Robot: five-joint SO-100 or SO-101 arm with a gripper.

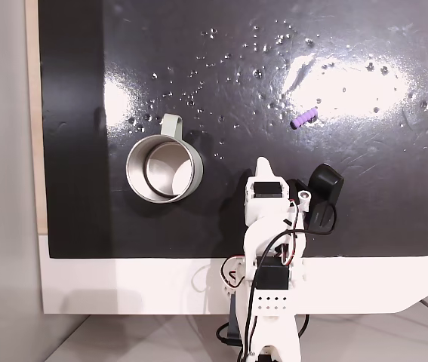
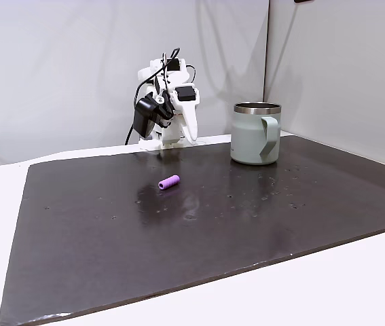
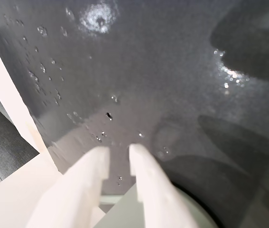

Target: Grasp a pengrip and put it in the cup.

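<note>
While the arm sits folded back near its base, I can see the gripper (image 3: 119, 159) in the wrist view with its two white fingers (image 3: 94, 166) nearly together, a thin gap between the tips and nothing held; below it lies wet dark mat (image 3: 172, 71); the pengrip (image 1: 303, 118) lies on its side out on the black mat (image 1: 78, 90) in a fixed view, up and to the right of the arm, well apart from the gripper, among scattered water droplets (image 1: 259, 45); the cup (image 1: 164, 170) stands upright to the left in that view, its handle (image 1: 172, 124) pointing away from the arm, mouth open and nothing visible inside; in the other fixed view the pengrip (image 2: 169, 182) rests in open mat between the arm and the camera, with the cup (image 2: 254, 134) off to the right; I judge the grip to be very light, soft and a little squashy, round enough to roll if nudged, and possibly slick given the wet surface; I would spread the jaws well first, come down over its middle with the fingers across the short axis, and close gently so it does not squirt out; nothing of the task looks done yet
</note>
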